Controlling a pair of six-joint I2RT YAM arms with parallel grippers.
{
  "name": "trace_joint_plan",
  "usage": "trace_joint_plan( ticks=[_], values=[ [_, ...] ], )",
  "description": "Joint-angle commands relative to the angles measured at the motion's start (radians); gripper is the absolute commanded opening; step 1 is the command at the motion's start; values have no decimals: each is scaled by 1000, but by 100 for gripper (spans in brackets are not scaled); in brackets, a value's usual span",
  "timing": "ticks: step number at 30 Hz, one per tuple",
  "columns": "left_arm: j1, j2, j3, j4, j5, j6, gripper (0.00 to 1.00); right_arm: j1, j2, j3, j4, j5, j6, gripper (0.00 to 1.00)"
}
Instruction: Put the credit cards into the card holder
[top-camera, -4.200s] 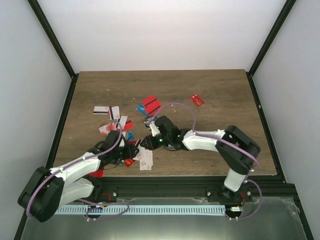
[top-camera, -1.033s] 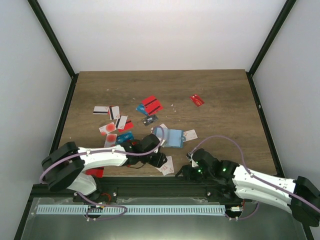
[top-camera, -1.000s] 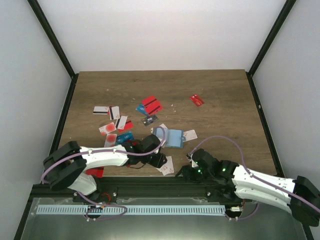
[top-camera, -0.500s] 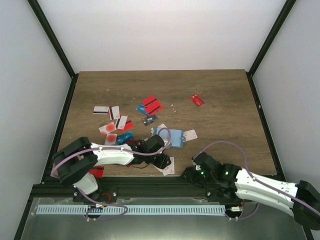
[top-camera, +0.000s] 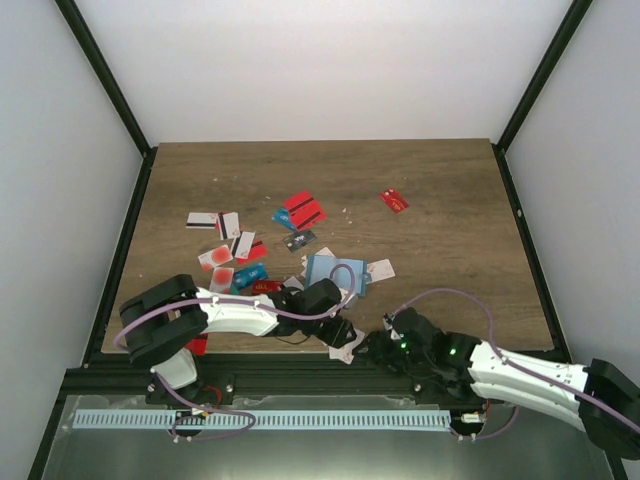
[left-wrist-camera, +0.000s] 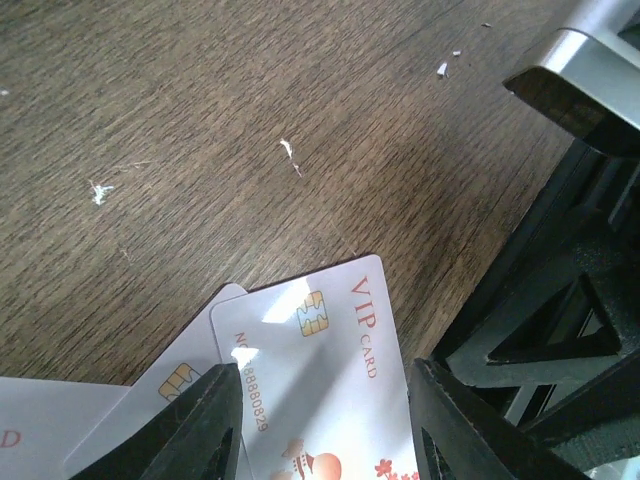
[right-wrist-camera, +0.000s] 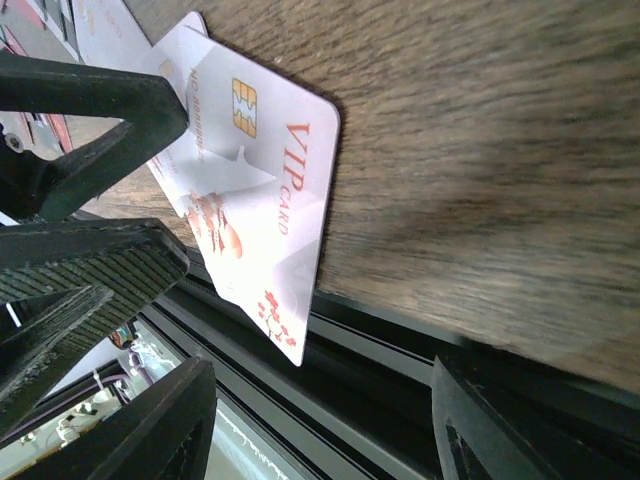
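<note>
Change: compared with half a second earlier, the left gripper (left-wrist-camera: 325, 392) has shifted right and toward the near edge of the table (top-camera: 440, 200). The VIP card (right-wrist-camera: 262, 200) has slid with it, and one corner now juts past that edge. The right gripper (right-wrist-camera: 320, 400) has drawn closer to that corner from the right.
Left gripper: jaws apart, with one black finger on each side of the VIP card. One inner face shows fine ridges in the right wrist view. Contact with the card cannot be judged.
Right gripper: jaws spread wide and holding nothing. It sits low at the table edge, facing the overhanging corner.
VIP card: thin glossy white plastic with rounded corners, a gold chip, and red lettering and small red figures. It lies flat, partly over a second white card (left-wrist-camera: 172, 398) that also has a chip. Its near corner hangs over the black metal rail (right-wrist-camera: 390, 335).
Credit cards (top-camera: 303, 210): flat rectangles scattered over the left and middle of the table. They are red, white with black stripes, and blue.
Card holder (top-camera: 320, 270): a teal-blue rectangle lying flat just beyond the left gripper, apart from the VIP card. A lilac cable (top-camera: 348, 272) loops across it.
Table: matt brown wood grain dotted with white flecks (left-wrist-camera: 290, 152).
</note>
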Motion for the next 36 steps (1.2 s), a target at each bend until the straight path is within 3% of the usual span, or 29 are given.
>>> trace_joint_plan(
  ticks=[1, 11, 36],
  values=[
    [-7, 18, 8, 0, 7, -53, 48, 11, 27, -34, 109, -33, 39, 61],
    [-8, -141, -26, -74, -6, -60, 48, 17, 126, -52, 236, -18, 54, 52],
    [-27, -26, -148, 139, 193, -87, 48, 19, 311, -48, 439, -6, 46, 26]
  ],
)
